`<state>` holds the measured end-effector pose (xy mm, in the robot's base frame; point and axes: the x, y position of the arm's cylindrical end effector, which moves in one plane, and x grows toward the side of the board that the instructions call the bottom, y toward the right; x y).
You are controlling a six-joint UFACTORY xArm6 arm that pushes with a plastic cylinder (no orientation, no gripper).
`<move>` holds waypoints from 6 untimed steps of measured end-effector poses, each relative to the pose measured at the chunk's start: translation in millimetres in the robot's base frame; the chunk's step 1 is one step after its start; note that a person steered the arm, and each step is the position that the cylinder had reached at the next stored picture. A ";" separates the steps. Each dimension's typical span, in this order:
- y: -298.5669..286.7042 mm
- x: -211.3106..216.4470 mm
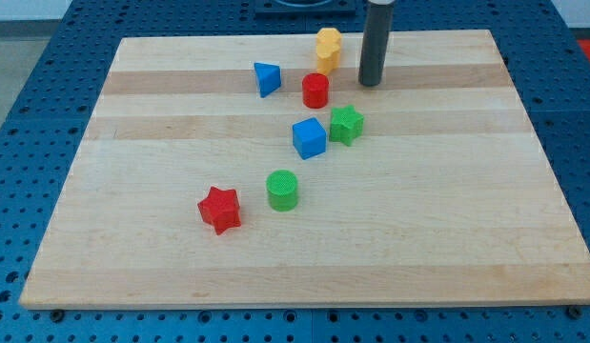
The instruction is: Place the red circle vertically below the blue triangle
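Red star (219, 210) nearest, green cylinder (282, 190) beside. Red circle (315, 90) sits right of blue triangle (267, 78), not below. My tip (371, 83) right of circle, apart, likely positioned for leftward-down push. No pincer; nothing held. Desk (447, 238).

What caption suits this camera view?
My tip rests right of the red circle, itself right of the blue triangle.

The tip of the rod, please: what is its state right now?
My tip: no gripper, holding nothing; apart from the red circle, at its right.
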<state>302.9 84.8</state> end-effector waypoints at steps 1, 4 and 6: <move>-14.8 6.8; -27.0 14.0; -57.5 14.0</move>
<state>316.9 27.3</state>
